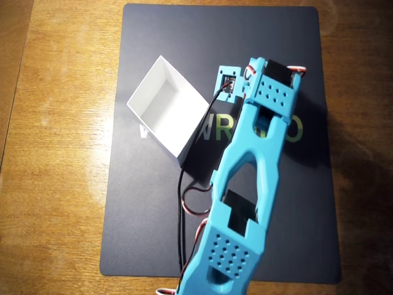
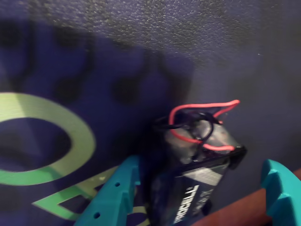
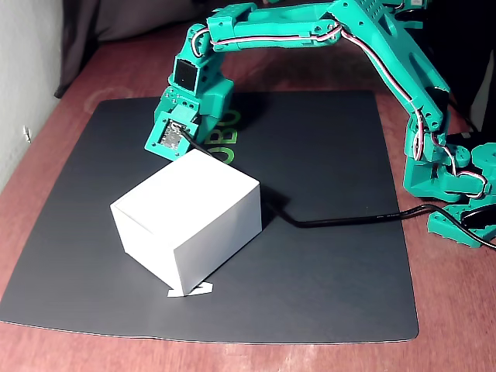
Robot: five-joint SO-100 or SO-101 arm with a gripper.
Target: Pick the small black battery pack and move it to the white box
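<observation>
Wrist view: the battery (image 2: 197, 188) lies on the dark mat (image 2: 225, 56), sitting between the two teal fingers (image 2: 113, 197) of the gripper (image 2: 195, 200); the jaws are part open, with clear space on the right side, and I cannot tell whether the left finger touches it; white lettering runs along the top, blurred, not readable; a red wire (image 2: 202, 109) and a black one loop off the far end. Beside it on the mat, a large green letter, round like an O (image 2: 75, 136).

Overhead view: the arm (image 1: 252, 166) stretches over the mat (image 1: 147, 233), covering part of its print; "W R" in grey and a green "O" show. The box (image 1: 166, 104) sits open just left of the wrist.

Fixed view: the box (image 3: 186, 221) stands on the mat (image 3: 325, 194) in front of the lowered gripper (image 3: 186, 147); green letters peek out behind it.
</observation>
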